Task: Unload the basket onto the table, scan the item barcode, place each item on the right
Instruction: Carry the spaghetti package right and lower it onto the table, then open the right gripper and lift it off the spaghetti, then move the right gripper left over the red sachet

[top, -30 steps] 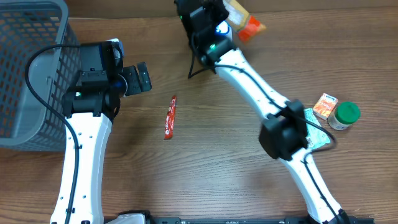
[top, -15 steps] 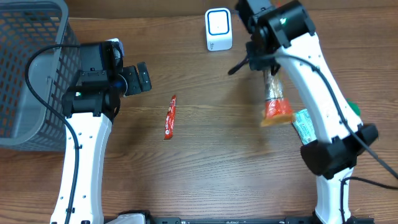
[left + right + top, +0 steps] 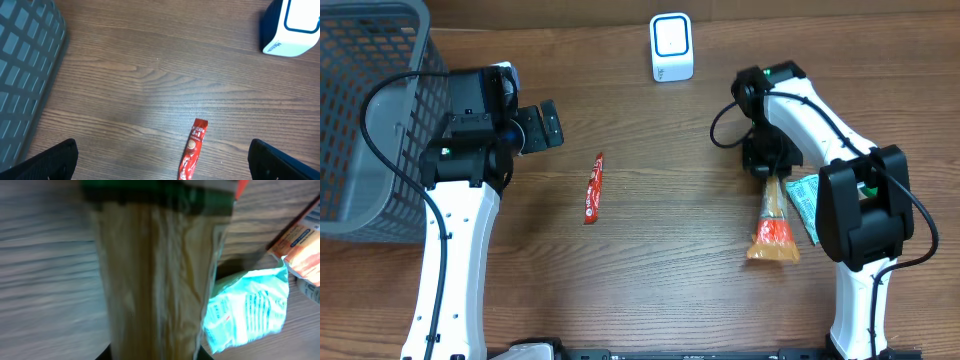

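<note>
My right hand (image 3: 767,165) pinches one end of the long clear packet of pale noodles with an orange end (image 3: 775,228), low over the wooden counter (image 3: 650,260) beside a mint-green pouch (image 3: 807,205) and well apart from the white-and-blue scanner (image 3: 671,47), so it could slip or snag.

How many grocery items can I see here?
5: red sachet mid-table, pasta pack in the right hand, teal packet beside it, orange carton next to that, green-lidded jar by the carton. The arm may hide more.

Basket (image 3: 360,100): placed at the far left of the table (image 3: 660,290). Scanner (image 3: 671,47): set at the far edge. Stick sachet (image 3: 593,187): laid between basket and pasta packet (image 3: 772,218). Pouch (image 3: 802,200): laid just right of the packet.
</note>
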Tool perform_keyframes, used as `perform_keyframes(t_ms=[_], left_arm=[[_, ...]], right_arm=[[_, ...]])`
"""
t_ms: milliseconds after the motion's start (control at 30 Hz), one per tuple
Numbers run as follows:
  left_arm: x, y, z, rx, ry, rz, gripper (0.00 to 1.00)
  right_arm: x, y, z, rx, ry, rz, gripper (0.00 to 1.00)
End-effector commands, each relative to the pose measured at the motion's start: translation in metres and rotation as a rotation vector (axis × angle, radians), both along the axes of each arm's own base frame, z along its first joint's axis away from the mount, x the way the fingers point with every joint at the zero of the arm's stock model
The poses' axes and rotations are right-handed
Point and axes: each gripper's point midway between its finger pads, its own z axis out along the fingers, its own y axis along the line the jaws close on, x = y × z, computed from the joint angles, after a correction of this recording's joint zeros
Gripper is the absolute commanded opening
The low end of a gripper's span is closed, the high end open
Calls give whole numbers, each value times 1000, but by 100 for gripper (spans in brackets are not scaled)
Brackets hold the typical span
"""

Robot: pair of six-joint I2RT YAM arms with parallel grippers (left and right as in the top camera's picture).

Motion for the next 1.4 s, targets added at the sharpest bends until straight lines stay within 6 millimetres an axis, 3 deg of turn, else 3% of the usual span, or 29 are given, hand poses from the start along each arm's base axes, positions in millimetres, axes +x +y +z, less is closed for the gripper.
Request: perform_keyframes(t_ms=[0,33,67,167,300,367,467,533,567,600,700,767,867,967,1033,1367], left_arm=[[2,2,0,17,3,-3,100],[2,2,0,17,2,-3,100],[2,2,0,17,2,-3,100],[2,2,0,18,2,-2,100],[2,2,0,18,2,-2,100],[2,2,0,18,2,-2,100],[2,2,0,18,3,-2,100],[2,2,0,18,2,-2,100],[2,2,0,18,2,-2,100],[2,2,0,17,2,-3,100],[2,2,0,18,2,-2,100],[2,2,0,17,3,-3,100],[2,2,0,17,2,-3,100],[2,2,0,18,3,-2,100],[2,2,0,18,3,-2,100],[2,2,0,18,2,-2,100]], right_arm=[[-4,-15,3,-51,-19,-2,8],[-4,-16,-1,-57,-20,2,16],[-4,-16,-3,-58,-23,6,35],[0,-16,-4,-54,-37,11,61],[11,-15,6,-60,-82,15,60],[20,-6,21,-31,-126,21,60],[34,10,58,11,-219,38,62],[39,18,82,30,-274,45,71],[40,23,92,43,-295,48,87],[40,31,101,74,-318,55,93],[39,66,115,222,-354,71,93],[36,100,118,375,-345,84,92],[34,141,121,551,-335,112,80],[34,177,121,670,-354,161,63],[34,194,118,707,-373,183,57],[25,275,75,836,-494,202,49]])
